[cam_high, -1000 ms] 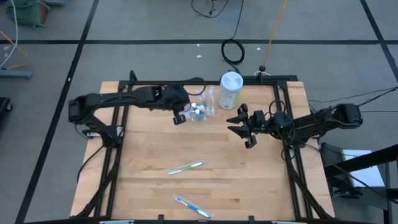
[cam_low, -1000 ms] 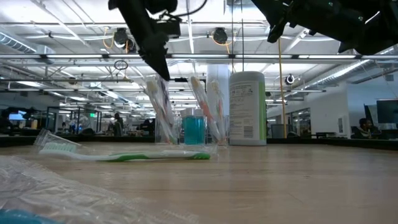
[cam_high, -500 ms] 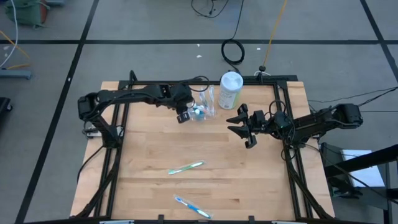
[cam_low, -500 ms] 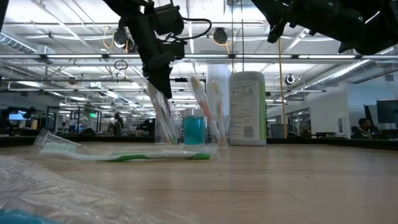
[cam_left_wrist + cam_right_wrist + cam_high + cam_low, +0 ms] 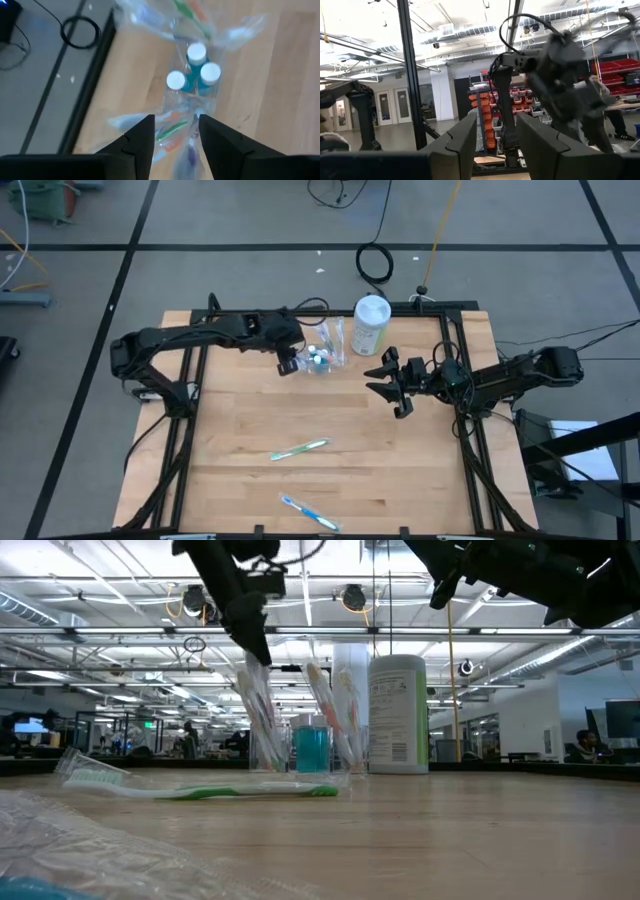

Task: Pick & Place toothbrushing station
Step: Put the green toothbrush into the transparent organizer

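The clear plastic cup stands at the table's far middle. In it, wrapped toothbrushes lean on its rim, and blue mouthwash bottles with white caps stand upright. My left gripper hangs open just left of the cup, above the brushes' upper ends; its fingers touch nothing that I can see. My right gripper waits open in the air to the right of the cup, pointing sideways. A green-and-white toothbrush lies flat mid-table. A blue one lies near the front edge.
A tall white-and-green canister stands right beside the cup, on its far right. Crinkled clear wrapping lies close to the low camera. Black frame rails run along the table's left and right sides. Bare wood shows between the cup and the front edge.
My left gripper dipped toward the cup and then drew back up and a little toward the table's left edge. The cup and the brushes in it stand as before. My right arm has kept still.
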Tool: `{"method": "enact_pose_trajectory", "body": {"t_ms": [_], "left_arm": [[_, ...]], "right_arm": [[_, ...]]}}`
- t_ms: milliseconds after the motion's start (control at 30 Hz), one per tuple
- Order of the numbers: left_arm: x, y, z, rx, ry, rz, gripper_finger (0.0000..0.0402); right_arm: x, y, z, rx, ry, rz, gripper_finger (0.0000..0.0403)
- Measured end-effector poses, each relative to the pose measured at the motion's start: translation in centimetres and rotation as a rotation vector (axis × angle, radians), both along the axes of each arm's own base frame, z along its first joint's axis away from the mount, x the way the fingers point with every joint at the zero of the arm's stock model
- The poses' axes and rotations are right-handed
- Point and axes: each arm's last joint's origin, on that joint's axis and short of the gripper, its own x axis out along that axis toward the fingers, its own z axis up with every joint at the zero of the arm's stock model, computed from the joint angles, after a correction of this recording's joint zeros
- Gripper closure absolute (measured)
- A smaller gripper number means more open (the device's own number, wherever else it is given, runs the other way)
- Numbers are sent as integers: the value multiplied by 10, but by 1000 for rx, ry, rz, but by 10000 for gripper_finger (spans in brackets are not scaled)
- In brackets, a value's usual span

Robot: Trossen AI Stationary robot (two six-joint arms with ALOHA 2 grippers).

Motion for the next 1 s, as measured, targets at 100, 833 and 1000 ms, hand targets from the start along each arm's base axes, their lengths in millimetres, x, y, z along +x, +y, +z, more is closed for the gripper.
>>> {"method": "enact_pose_trajectory", "body": {"t_ms": [100,833,1000], "left_arm": [[-9,-5,16,21,-48,-8,241],[-103,-46,66,-76,-172,-38,240],[-114,-54,39,-125,-298,-158,240]], "right_arm": [[0,0,0,-1,0,1,273],[2,1,-5,-24,51,-5,273],[10,7,0,-57,96,12,273]]}}
